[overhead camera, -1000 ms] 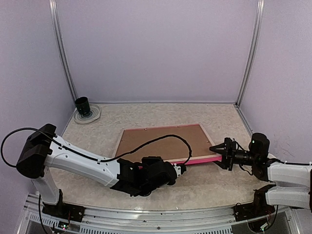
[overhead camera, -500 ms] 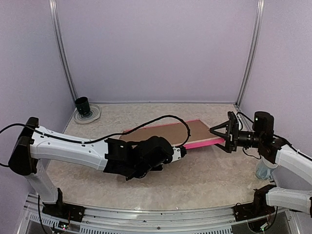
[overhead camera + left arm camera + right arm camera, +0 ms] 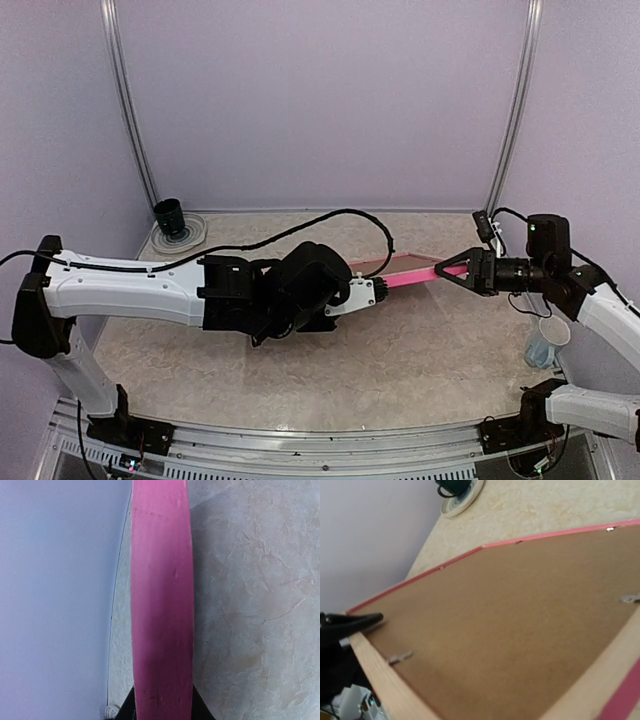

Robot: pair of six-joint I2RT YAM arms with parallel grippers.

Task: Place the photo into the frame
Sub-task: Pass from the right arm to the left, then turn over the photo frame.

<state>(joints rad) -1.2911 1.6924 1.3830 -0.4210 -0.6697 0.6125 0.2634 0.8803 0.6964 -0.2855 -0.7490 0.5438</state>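
Our left claw (image 3: 378,289) is pinched tight on the pink edge of the frame (image 3: 420,276), holding it tilted up off the table (image 3: 430,360), roughly over its middle. Our right claw (image 3: 450,270) sits spread wide at the frame's right end, and we can't see it gripping anything.

frame (image 3: 420,277) between left hand (image 3: 379,289) and right hand (image 3: 452,270), over table (image 3: 430,365)

Lilac walls (image 3: 320,100) on three sides, even soft light. Metal posts (image 3: 130,110) in back corners. Beige marbled table (image 3: 430,370). Aluminium rail (image 3: 300,440) along near edge.
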